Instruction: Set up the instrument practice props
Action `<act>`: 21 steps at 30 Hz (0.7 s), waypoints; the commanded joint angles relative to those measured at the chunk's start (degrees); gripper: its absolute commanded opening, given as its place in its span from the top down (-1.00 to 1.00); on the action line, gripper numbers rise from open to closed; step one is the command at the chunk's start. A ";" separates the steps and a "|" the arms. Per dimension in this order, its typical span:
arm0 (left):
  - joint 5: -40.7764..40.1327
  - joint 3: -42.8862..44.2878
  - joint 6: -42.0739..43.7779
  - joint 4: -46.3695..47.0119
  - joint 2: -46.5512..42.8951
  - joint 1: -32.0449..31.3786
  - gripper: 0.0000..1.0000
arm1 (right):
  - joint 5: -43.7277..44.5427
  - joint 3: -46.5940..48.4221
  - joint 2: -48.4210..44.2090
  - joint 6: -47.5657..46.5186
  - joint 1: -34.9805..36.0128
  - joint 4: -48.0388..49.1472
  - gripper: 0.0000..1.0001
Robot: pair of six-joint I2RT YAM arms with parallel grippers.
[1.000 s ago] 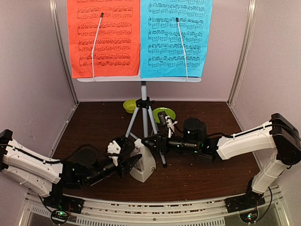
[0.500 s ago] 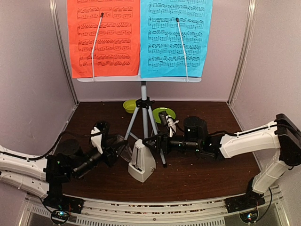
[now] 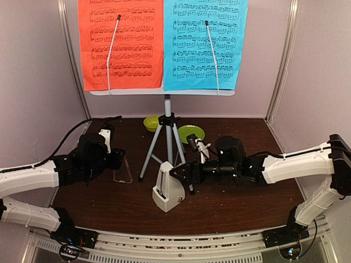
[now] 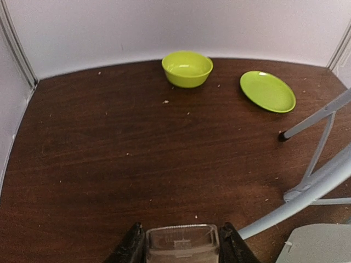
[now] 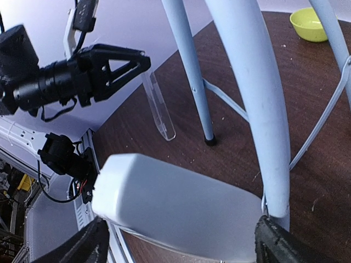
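The metronome (image 3: pixel 167 189) stands upright on the tabletop (image 3: pixel 230 203) near the middle of the near edge, just in front of the tripod (image 3: pixel 167 139), probably to sit below the sheets on the stand. The right tool (image 3: pixel 182 175), its arm stretched low from the right edge, is spread wide on either side of it, gripping nothing. The left tool (image 4: pixel 182 249), its arm folded toward the left edge, pinches a clear cover (image 5: pixel 159 107), apparently to keep it apart from the props.

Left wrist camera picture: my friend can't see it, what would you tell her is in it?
Two black fingers at the bottom edge hold a clear plastic cover above a dark brown table. A lime-green bowl and plate sit at the far side, with grey tripod legs on the right.
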 commanded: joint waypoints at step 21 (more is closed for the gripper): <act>19.06 31.00 0.03 -6.17 39.12 17.70 0.16 | 1.09 -4.82 -7.14 -0.32 0.91 -4.37 -1.00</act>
